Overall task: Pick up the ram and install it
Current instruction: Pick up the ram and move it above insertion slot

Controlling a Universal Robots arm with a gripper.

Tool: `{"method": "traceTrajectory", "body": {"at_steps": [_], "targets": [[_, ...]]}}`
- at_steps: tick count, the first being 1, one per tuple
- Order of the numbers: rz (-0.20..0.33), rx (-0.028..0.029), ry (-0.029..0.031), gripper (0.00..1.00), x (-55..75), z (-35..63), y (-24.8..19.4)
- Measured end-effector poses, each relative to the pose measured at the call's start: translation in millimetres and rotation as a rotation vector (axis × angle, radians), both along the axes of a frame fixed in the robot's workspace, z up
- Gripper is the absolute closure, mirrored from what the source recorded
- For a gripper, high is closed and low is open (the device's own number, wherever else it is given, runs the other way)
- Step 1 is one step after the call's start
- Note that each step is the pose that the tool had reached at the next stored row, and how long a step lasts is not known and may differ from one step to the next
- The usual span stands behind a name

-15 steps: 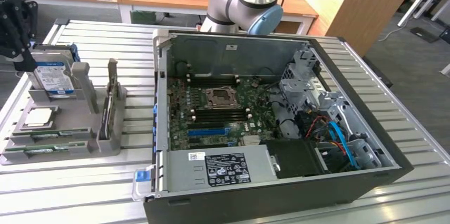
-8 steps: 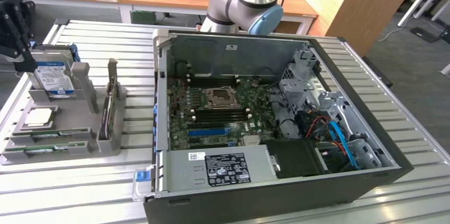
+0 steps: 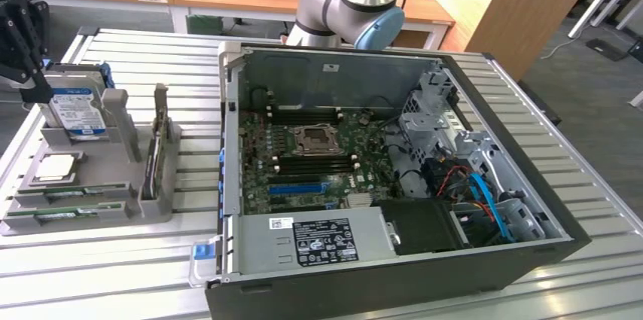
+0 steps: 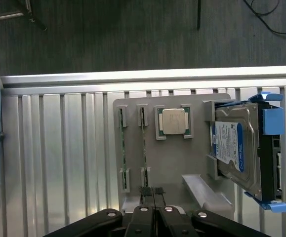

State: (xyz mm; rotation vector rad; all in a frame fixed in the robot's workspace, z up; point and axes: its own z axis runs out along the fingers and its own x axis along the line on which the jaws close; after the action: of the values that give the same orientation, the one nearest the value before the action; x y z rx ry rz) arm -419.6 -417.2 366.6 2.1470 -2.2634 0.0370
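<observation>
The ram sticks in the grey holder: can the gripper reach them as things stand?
Probably yes. The two ram sticks sit in open slots of the holder, nothing covering them, and the gripper hangs above. Its jaws are shut, though.

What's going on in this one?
One robot arm works beside an open PC case. Its gripper is shut and empty, hovering over the grey holder, where the ram and a second stick sit in slots next to the CPU and hard drive. Neither stick is picked up yet.
</observation>
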Motion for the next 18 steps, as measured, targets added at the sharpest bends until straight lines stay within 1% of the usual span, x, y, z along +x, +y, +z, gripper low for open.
{"method": "traceTrajectory", "body": {"at_steps": [13, 14, 15, 16, 17, 18], "targets": [[0.0, 0.0001, 0.0, 0.89, -0.1, 0.0, -0.2], [0.0, 0.0001, 0.0, 0.83, 0.0, 0.0, -0.3], [0.0, 0.0002, 0.0, 0.83, 0.0, 0.0, -0.4], [0.0, 0.0002, 0.0, 0.77, 0.0, 0.0, -0.4], [0.0, 0.0001, 0.0, 0.77, 0.0, 0.0, -0.4], [0.0, 0.0001, 0.0, 0.7, 0.0, 0.0, -0.4]]}}
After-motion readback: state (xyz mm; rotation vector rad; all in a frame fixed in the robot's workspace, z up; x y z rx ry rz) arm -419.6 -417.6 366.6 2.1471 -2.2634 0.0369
